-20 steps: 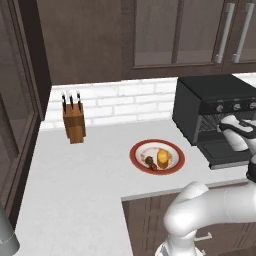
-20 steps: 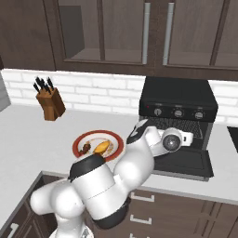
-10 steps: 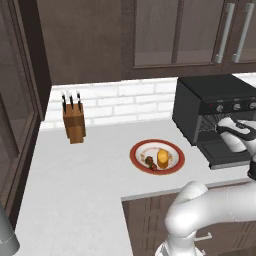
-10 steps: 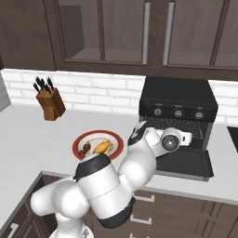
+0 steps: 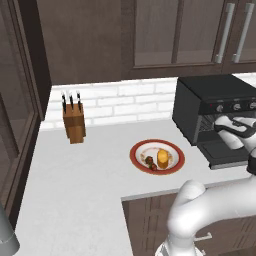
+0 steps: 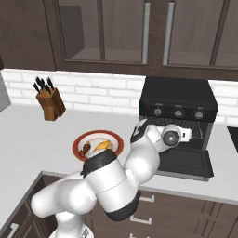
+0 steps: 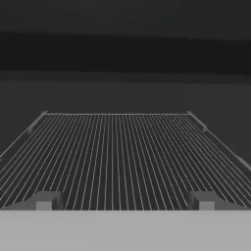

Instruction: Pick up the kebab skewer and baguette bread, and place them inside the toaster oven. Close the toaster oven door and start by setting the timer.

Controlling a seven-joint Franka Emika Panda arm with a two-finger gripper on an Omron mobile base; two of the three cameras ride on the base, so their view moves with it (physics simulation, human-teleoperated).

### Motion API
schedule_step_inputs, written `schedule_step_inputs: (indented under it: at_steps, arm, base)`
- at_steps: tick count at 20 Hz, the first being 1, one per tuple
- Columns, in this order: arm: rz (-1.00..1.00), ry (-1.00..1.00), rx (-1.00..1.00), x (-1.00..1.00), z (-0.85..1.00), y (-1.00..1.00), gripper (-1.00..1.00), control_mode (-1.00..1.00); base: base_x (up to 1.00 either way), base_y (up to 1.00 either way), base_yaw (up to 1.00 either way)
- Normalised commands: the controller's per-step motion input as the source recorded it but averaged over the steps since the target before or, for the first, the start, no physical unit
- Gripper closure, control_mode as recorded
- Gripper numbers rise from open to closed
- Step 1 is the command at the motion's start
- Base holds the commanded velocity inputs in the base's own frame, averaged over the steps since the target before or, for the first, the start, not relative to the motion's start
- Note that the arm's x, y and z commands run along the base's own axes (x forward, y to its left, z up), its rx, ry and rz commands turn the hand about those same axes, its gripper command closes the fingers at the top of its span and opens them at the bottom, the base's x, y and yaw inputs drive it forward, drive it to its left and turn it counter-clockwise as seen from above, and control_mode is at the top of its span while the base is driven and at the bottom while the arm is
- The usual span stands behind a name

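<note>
On the red-rimmed plate [image 5: 137, 150] [image 6: 80, 141] lie the golden baguette bread [image 5: 163, 156] [image 6: 101, 146] and, left of it, the thin dark kebab skewer [image 5: 150, 162] [image 6: 85, 150]. The black toaster oven [image 5: 210, 95] [image 6: 179, 95] stands to the right, its door [image 5: 227, 150] [image 6: 183, 160] folded down flat. My gripper [image 5: 222, 125] [image 6: 187, 135] [image 7: 125, 203] is at the oven's mouth, above the door and pointing in. It is open and holds nothing. In the hand view its fingertips [image 7: 44, 201] stand wide apart over the bare wire rack [image 7: 117, 157].
A brown knife block [image 5: 74, 125] [image 6: 50, 103] stands at the back left against the white brick wall. Dark cabinets hang above the counter. My white arm curves up past the counter's front edge, between the plate and the oven.
</note>
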Motion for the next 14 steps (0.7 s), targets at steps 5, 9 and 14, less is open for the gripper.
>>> schedule_step_inputs:
  at_steps: [5, 9, 14]
  arm:
    - [0.01, 0.01, 0.00, 0.29, -0.01, 0.00, -1.00, -1.00]
    - [0.02, 0.10, 0.00, 0.08, -0.26, 0.00, -1.00, -1.00]
    - [0.01, 0.07, 0.00, 0.03, -0.26, 0.00, -1.00, -1.00]
  base:
    - [0.00, 0.00, 0.00]
    - [0.00, 0.00, 0.00]
    - [0.00, 0.00, 0.00]
